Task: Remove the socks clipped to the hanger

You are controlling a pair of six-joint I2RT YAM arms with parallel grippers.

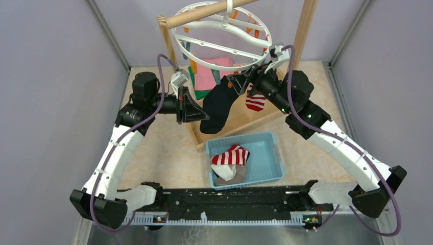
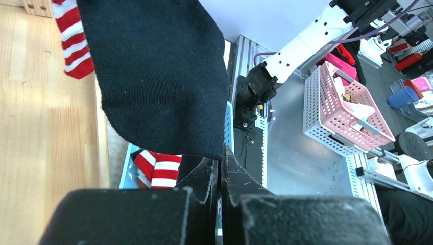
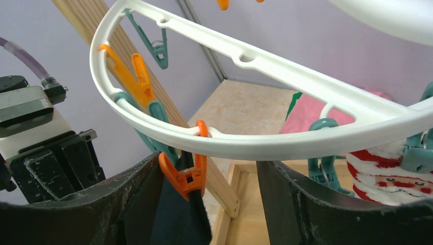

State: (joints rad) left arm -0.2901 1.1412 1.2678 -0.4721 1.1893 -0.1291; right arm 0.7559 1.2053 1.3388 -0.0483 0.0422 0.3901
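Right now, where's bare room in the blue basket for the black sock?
The basket's right half is bare for the black sock, between the striped sock and the right wall. The left half is crowded with socks.

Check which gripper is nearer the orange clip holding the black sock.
Right. The right gripper is open with its fingers either side of the orange clip; the left gripper is lower down, shut on the black sock at its bottom edge.

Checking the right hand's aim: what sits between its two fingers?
In the right wrist view, an orange clip pinching the black sock sits between the open right hand's fingers.
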